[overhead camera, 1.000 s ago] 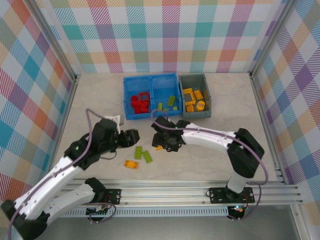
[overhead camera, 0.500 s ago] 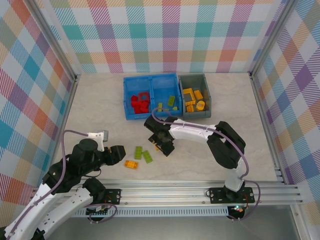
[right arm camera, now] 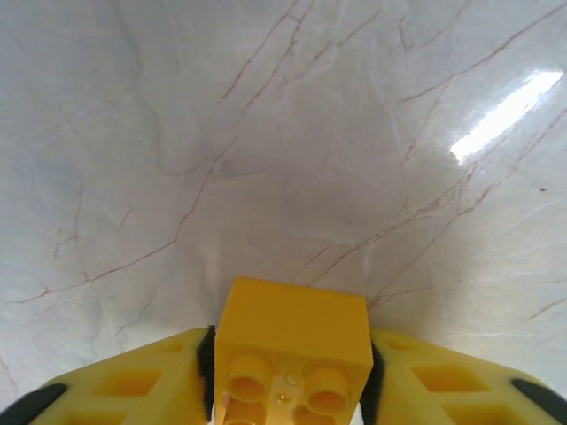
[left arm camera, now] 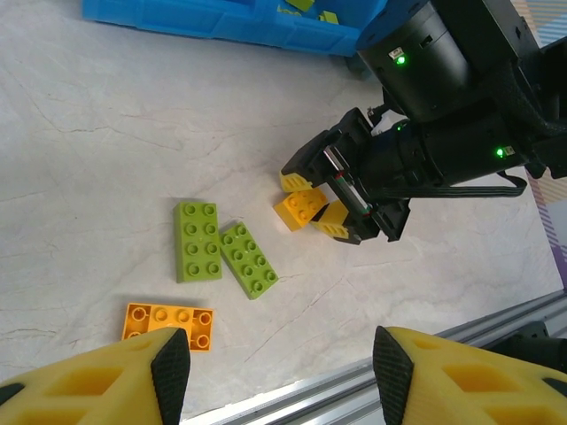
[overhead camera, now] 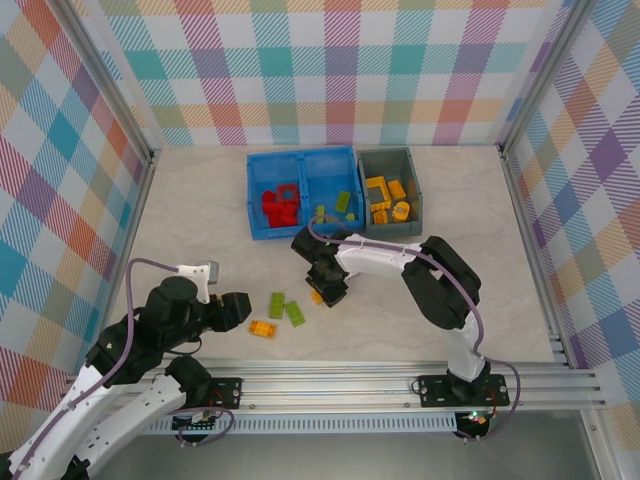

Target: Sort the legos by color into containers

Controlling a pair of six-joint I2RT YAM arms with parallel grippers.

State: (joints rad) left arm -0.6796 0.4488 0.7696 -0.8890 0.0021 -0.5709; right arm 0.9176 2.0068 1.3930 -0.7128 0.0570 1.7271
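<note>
Just in front of the blue bin [overhead camera: 252,205], the right gripper [right arm camera: 292,376] is clenched on a small orange-yellow brick [right arm camera: 292,332], its pads against both sides; further forward of the bin lie two lime green bricks [overhead camera: 286,309] and a flat orange brick [overhead camera: 263,328]; the left gripper [overhead camera: 235,310] hovers beside that orange brick, jaws spread, grasping nothing; red legos [overhead camera: 279,205] sit in the bin's left compartment.
</note>
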